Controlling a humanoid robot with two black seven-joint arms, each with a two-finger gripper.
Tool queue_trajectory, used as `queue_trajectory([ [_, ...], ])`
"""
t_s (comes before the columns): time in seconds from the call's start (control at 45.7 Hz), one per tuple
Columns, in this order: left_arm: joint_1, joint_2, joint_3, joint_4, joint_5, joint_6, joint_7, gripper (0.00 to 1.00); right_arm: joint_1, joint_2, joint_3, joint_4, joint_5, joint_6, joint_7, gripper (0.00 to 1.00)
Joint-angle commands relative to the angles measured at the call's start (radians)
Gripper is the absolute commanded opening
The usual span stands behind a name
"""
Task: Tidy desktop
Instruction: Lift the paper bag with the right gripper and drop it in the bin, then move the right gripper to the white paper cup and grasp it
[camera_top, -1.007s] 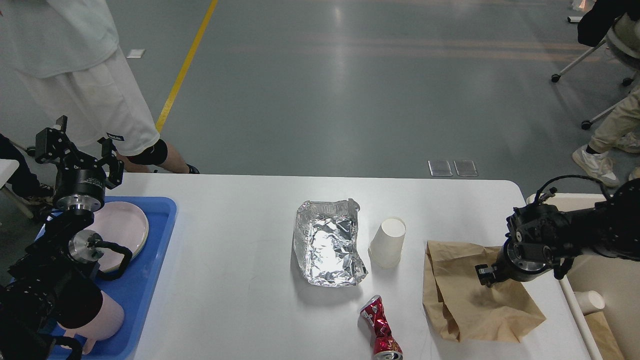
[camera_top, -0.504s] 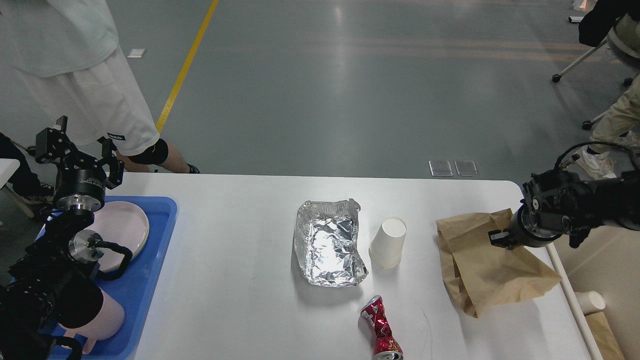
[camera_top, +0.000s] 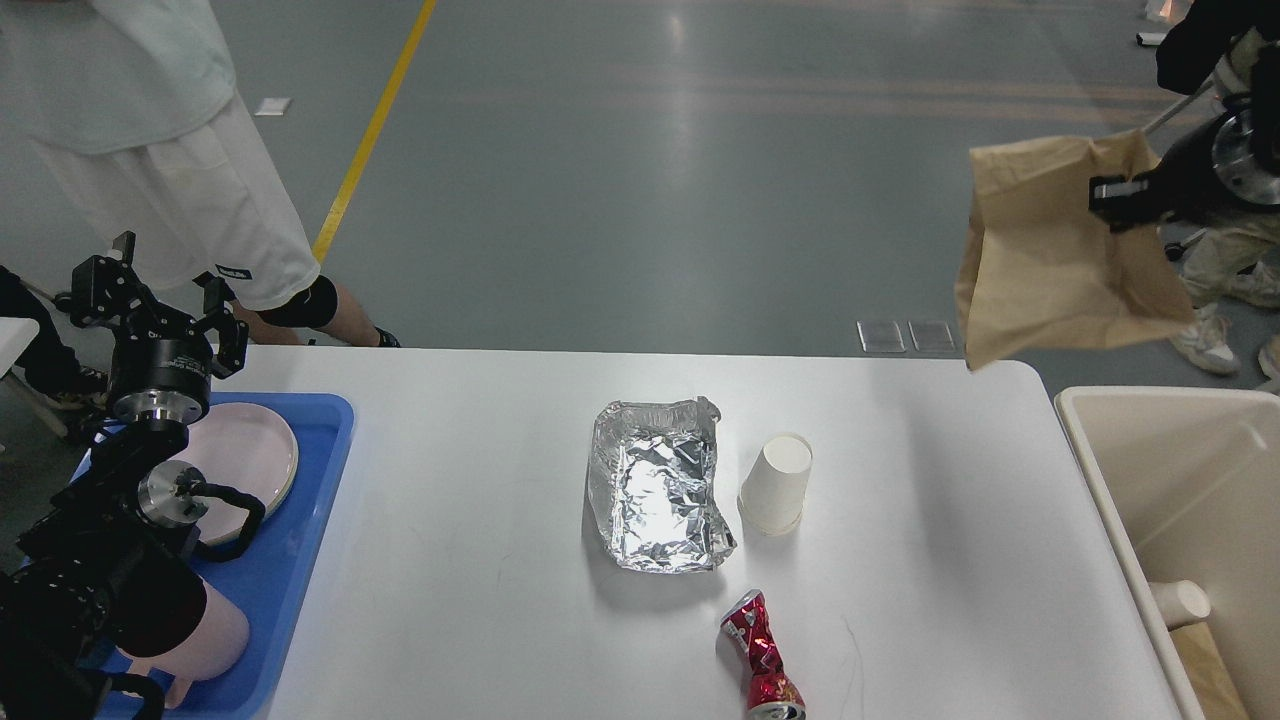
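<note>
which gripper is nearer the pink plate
Left. The left gripper hovers just beyond the pink plate in the blue tray; the right gripper is far across, holding the paper bag.

Floor (camera_top: 650, 170): smooth grey, glossy finish, soft overhead light reflections streaking across the far part. Yellow line (camera_top: 372, 128) painted on it, running diagonally from top centre-left down toward the near left. Small white patch (camera_top: 271, 106) on the floor left of that line. Two clear rectangular floor plates (camera_top: 906, 336) side by side, just past the far edge of the worktop. Office chair (camera_top: 1215, 100) on castors top right, partly cut off by the frame. Bystander in white shorts (camera_top: 150, 150) standing far left; second person's leg and white sneaker (camera_top: 1205, 335) at right edge. No walls or windows visible.
</note>
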Motion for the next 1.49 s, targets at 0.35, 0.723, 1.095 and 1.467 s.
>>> queue_trajectory([
  [0.35,-0.001,0.000,0.000,0.000,0.000,0.000,-0.001,0.97,-0.313,-0.194,0.003,-0.273,0.012,-0.136,-0.015,0.00],
  [0.723,-0.001,0.001,0.000,0.000,0.000,0.000,0.000,0.97,-0.885,-0.212,0.109,-0.437,0.016,-0.392,-0.013,0.00],
  [1.095,-0.001,0.000,0.000,0.000,0.000,0.000,0.000,0.97,-1.123,-0.088,0.334,-0.626,0.016,-0.415,-0.012,0.93],
  [1.467,-0.001,0.000,0.000,0.000,0.000,0.000,0.000,0.97,-0.556,-0.022,0.132,-0.181,0.015,-0.354,-0.013,1.00],
])
